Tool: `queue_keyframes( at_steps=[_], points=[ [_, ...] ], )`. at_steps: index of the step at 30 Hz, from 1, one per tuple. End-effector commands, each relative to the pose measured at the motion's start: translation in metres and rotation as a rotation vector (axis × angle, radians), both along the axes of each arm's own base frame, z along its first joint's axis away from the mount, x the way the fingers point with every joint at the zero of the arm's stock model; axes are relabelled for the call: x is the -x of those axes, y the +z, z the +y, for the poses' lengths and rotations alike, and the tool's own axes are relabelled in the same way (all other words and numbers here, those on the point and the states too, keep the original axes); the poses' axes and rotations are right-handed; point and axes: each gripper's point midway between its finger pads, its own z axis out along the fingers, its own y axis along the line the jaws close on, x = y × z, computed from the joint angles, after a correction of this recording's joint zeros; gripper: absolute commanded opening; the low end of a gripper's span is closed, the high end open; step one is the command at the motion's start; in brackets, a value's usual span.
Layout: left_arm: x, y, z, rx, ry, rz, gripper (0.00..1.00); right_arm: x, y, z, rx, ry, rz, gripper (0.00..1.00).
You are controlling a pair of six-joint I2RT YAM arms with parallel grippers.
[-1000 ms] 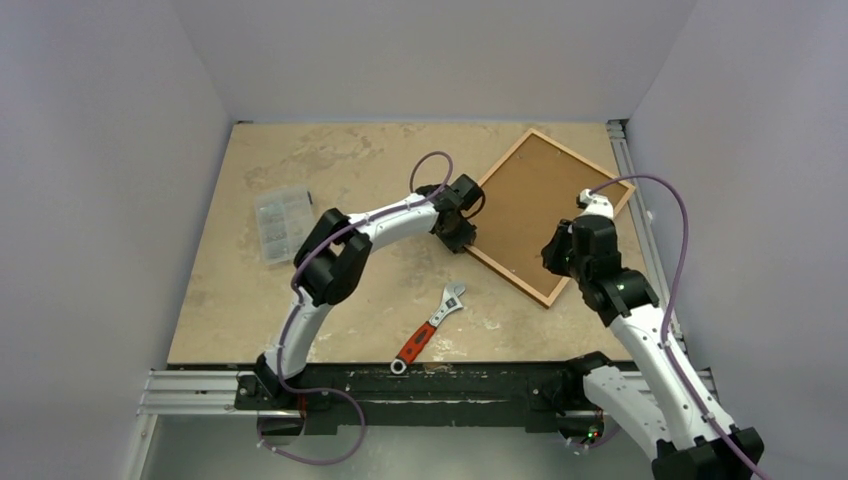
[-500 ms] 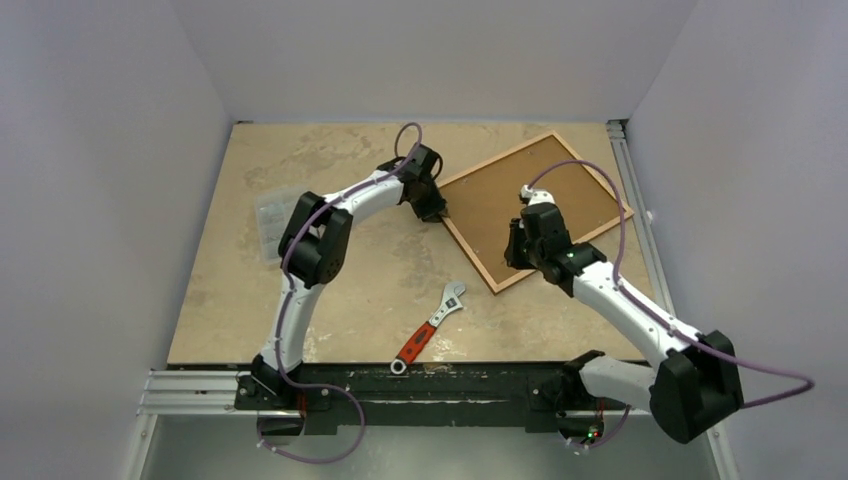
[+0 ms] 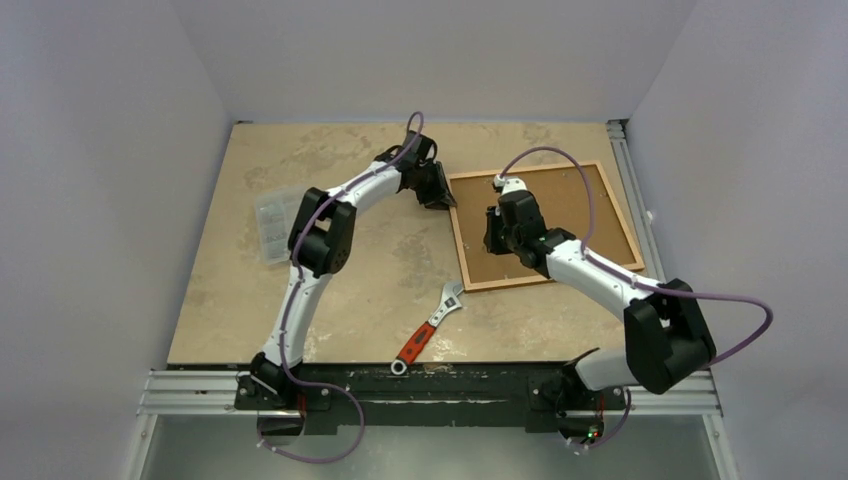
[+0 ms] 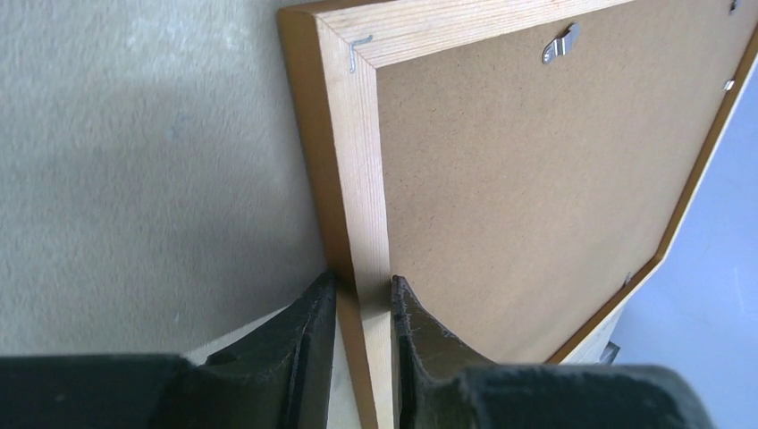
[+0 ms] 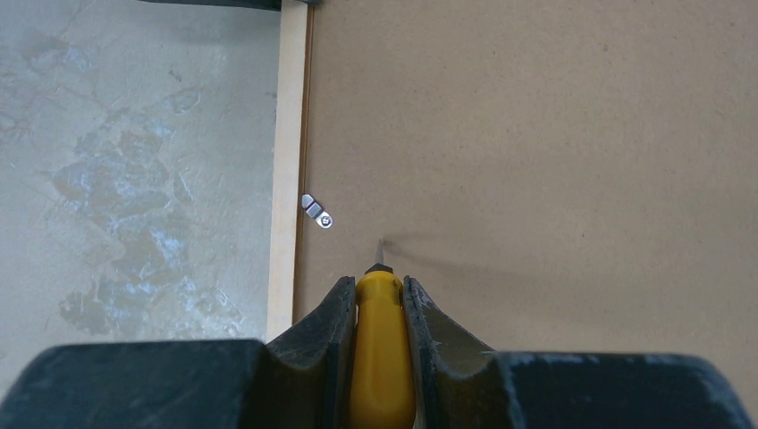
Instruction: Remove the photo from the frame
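Observation:
The frame (image 3: 620,215) lies face down at the table's right, its cork-brown backing board (image 3: 565,220) up; the photo is hidden. My left gripper (image 3: 437,192) is shut on the frame's wooden border (image 4: 366,179) near its far left corner. My right gripper (image 3: 497,235) is shut on a yellow-handled screwdriver (image 5: 380,349), its thin tip just above the backing board (image 5: 536,134) beside a small metal retaining clip (image 5: 315,211) at the frame's left border (image 5: 286,161). Another clip (image 4: 559,43) shows in the left wrist view.
A red-handled adjustable wrench (image 3: 428,328) lies on the table near the front, left of the frame. A clear plastic parts box (image 3: 275,225) sits at the left behind the left arm. White walls enclose the table.
The frame has swung round from a diagonal to nearly square with the table. My left gripper moved back with its corner; my right gripper moved left over the backing board.

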Motion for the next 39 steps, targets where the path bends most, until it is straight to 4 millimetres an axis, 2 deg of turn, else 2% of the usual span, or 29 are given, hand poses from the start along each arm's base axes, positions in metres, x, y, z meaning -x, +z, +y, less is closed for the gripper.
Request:
queue_keyframes(
  at_steps=[1,11,15,31,39],
  points=[
    [-0.020,0.029,-0.011,0.116,-0.070,-0.072,0.00,-0.028,0.026,0.019,-0.054,0.027,-0.111,0.00],
    [-0.034,0.025,-0.015,0.179,-0.034,-0.045,0.00,-0.028,0.036,0.041,-0.067,0.041,-0.136,0.00],
    [-0.034,0.022,-0.015,0.182,-0.022,-0.030,0.00,-0.030,0.031,0.046,-0.049,0.037,-0.133,0.00],
    [-0.029,0.018,-0.015,0.188,-0.016,-0.005,0.00,-0.032,0.010,0.051,0.006,0.051,-0.114,0.00],
    [-0.028,0.015,-0.013,0.185,-0.011,0.004,0.00,-0.045,0.009,0.037,0.078,-0.039,-0.152,0.00]
  ],
)
